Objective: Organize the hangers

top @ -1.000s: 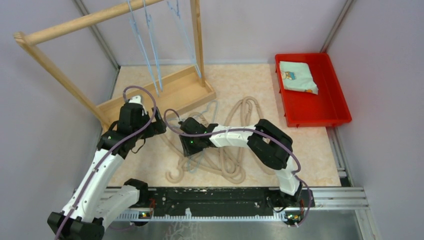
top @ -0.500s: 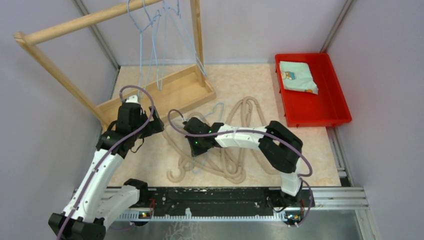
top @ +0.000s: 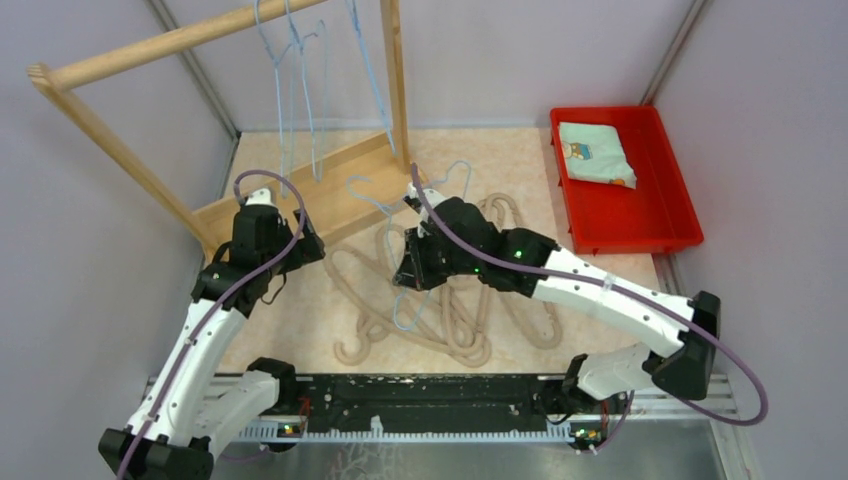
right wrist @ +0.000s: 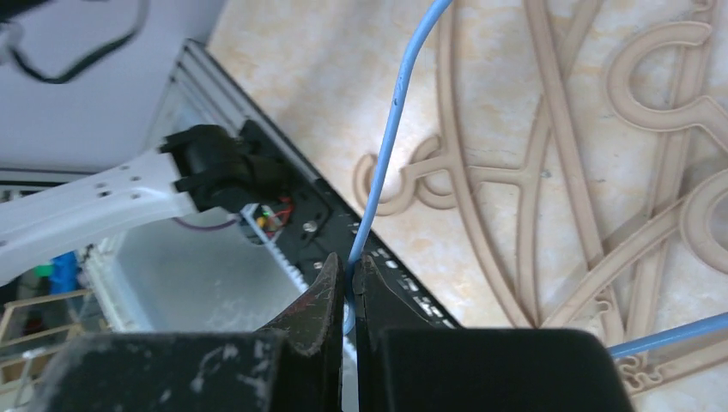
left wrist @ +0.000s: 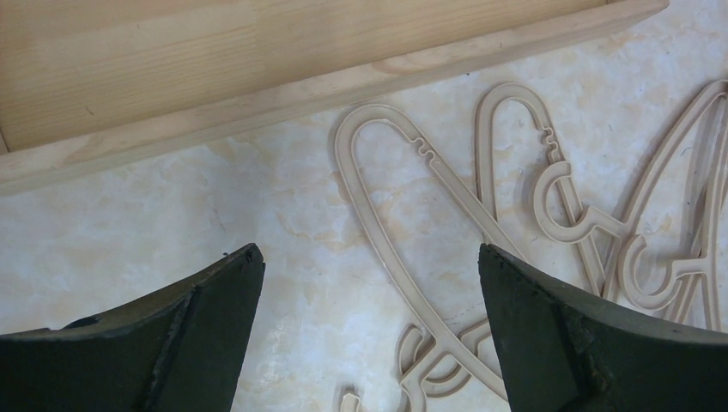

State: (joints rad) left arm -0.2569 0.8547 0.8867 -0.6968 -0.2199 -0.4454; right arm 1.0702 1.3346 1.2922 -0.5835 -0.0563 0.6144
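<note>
My right gripper (top: 408, 278) is shut on a thin light-blue wire hanger (top: 372, 198) and holds it above the pile, near the rack's base. In the right wrist view the jaws (right wrist: 350, 268) pinch the blue wire (right wrist: 395, 112). Several beige hangers (top: 455, 320) lie tangled on the tabletop; they also show in the right wrist view (right wrist: 549, 172). Light-blue hangers (top: 300, 60) hang on the wooden rail. My left gripper (top: 305, 245) is open and empty, well above the table by the rack's base; the left wrist view (left wrist: 369, 257) shows a beige hanger (left wrist: 429, 172) beyond its tips.
The tall wooden rack (top: 330, 185) stands at the back left; its base board (left wrist: 257, 77) lies just ahead of my left gripper. A red tray (top: 680, 215) at the back right holds a folded cloth (top: 595, 152). Grey walls close in the sides.
My right arm has swung back and stretched out, lifting the light-blue hanger off the beige pile toward the rack. The hanging blue hangers have swayed. My left arm has barely moved.
</note>
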